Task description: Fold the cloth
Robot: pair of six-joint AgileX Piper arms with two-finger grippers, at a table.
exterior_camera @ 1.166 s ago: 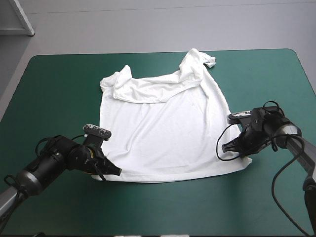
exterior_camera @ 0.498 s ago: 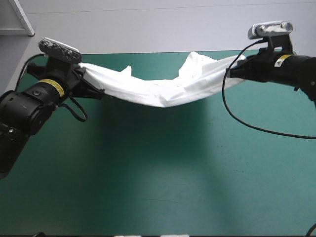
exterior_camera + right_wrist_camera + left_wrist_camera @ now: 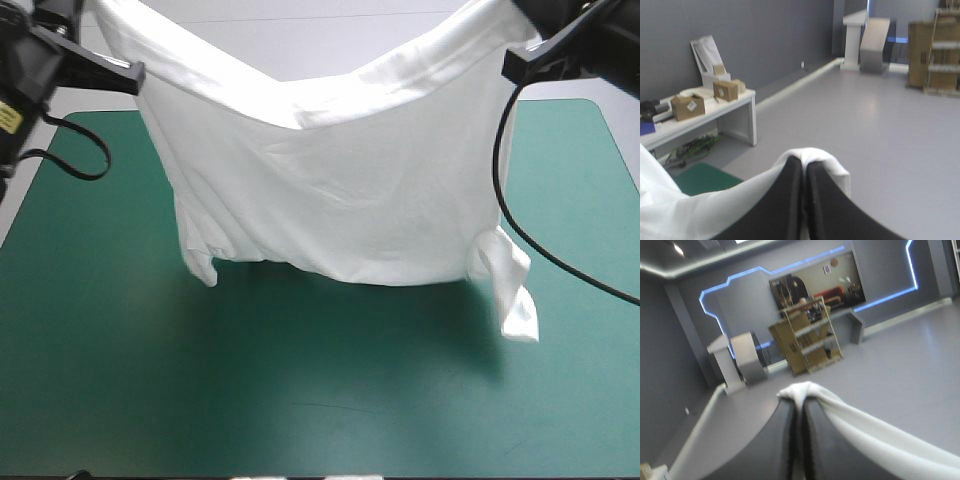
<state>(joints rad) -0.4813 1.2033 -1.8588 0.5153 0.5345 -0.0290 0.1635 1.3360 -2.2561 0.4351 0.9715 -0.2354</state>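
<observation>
Your left gripper (image 3: 799,402) and right gripper (image 3: 804,162) each pinch the T-shirt (image 3: 330,190), hanging it above the table (image 3: 100,380). You have no fold made yet.

Both arms are mostly black. The left arm (image 3: 28,75) is chunky and rounded and carries a small yellow label (image 3: 10,120). The right arm (image 3: 600,50) has a small yellow label too. The jaws are broad, matte black curved fins.
</observation>
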